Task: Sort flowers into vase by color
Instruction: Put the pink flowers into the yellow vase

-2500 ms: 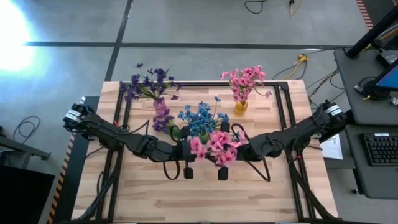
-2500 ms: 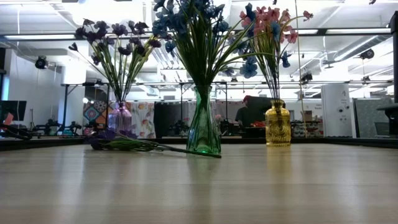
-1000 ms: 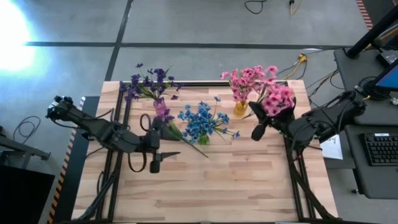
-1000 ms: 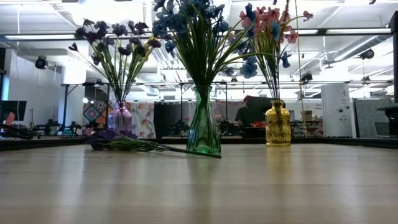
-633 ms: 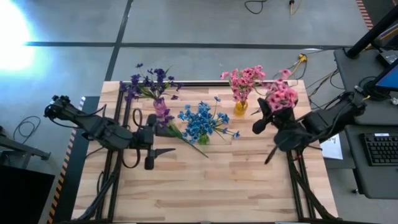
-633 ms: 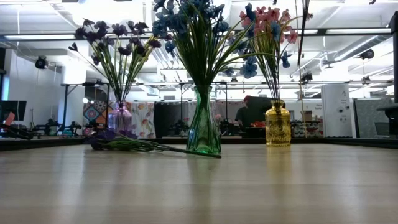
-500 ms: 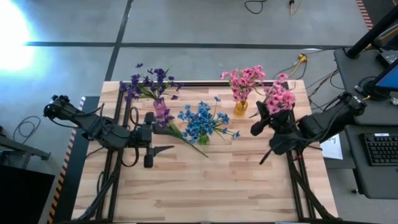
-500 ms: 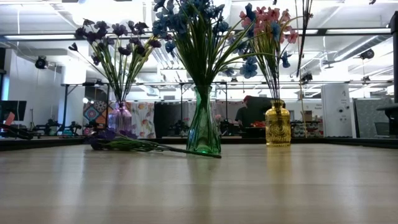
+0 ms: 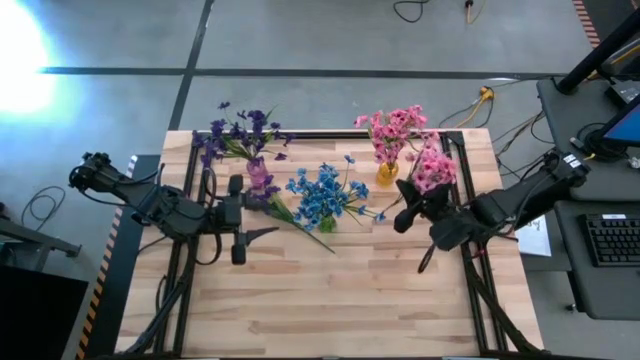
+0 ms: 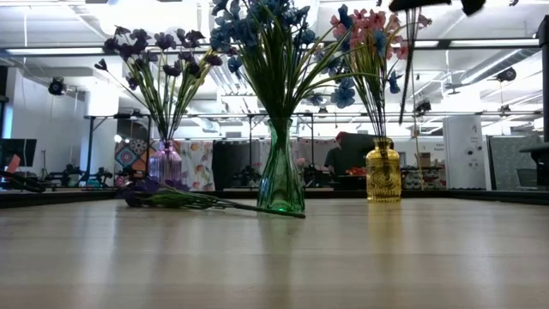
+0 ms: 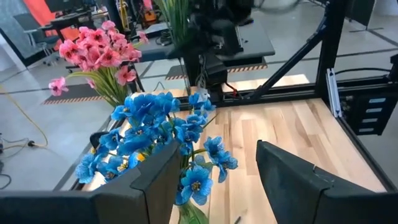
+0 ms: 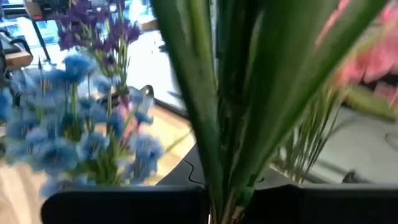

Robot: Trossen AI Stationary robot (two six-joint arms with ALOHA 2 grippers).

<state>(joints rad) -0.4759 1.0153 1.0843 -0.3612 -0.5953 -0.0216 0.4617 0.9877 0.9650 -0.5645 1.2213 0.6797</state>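
Left gripper [image 11: 214, 180]: two dark fingers at lower frame, apart, nothing between them. Blue flowers [image 11: 155, 134] left of centre, stems dropping behind the left finger. Pink flowers [image 11: 99, 53] upper left. Wooden table [image 11: 292, 124] at right. Dark arm [image 11: 214, 37], probably the other robot arm, top centre.

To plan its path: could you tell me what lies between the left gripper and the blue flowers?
In the high view, a loose purple sprig lies on the table between the left gripper and the blue flowers.

Wooden worktop [image 9: 330, 300] on black frame. Keyboard [image 9: 612, 240] on side desk at right. Yellow cable [image 9: 478, 103] on grey floor behind.
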